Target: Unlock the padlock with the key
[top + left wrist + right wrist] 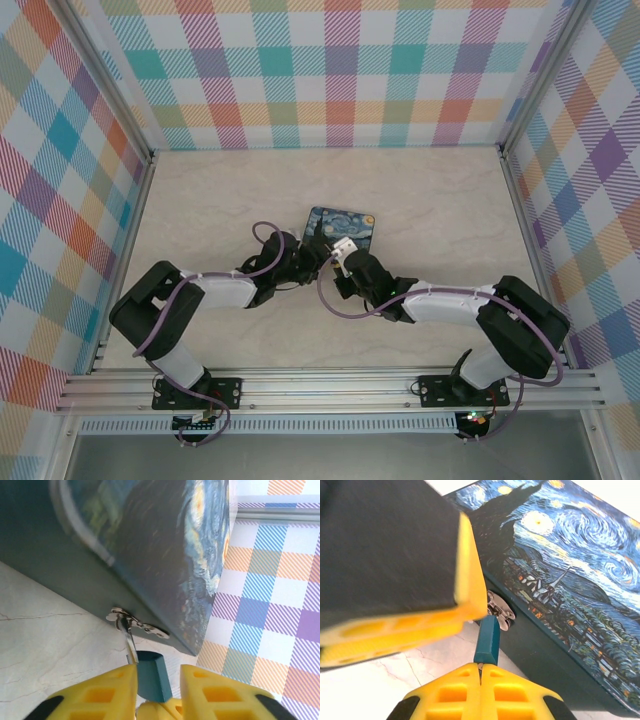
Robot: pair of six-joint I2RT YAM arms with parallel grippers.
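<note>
Right gripper sits closest to the lens in its wrist view: the yellow fingers are pressed together with no gap, tips right at the lower end of the padlock. Can't tell if the key is pinched between them, too small to make out. The padlock has a teal block body and hangs at the front of the box, well above the table. Its thin silver shackle runs up into the metal hasp on the box's front wall. Left gripper straddles the padlock body: one finger touches it, and there looks to be a sliver of gap on the other side, so I can't tell whether it's a firm clamp or loose. One of its fingers covers the upper left of the right wrist view and hides the box's left end. The box lid, a starry-night print, is down and the hasp is closed, so the contents are hidden. From above, both arms meet at the box's near edge, and the padlock is buried under the grippers there. Checked walls stand around the table.
</note>
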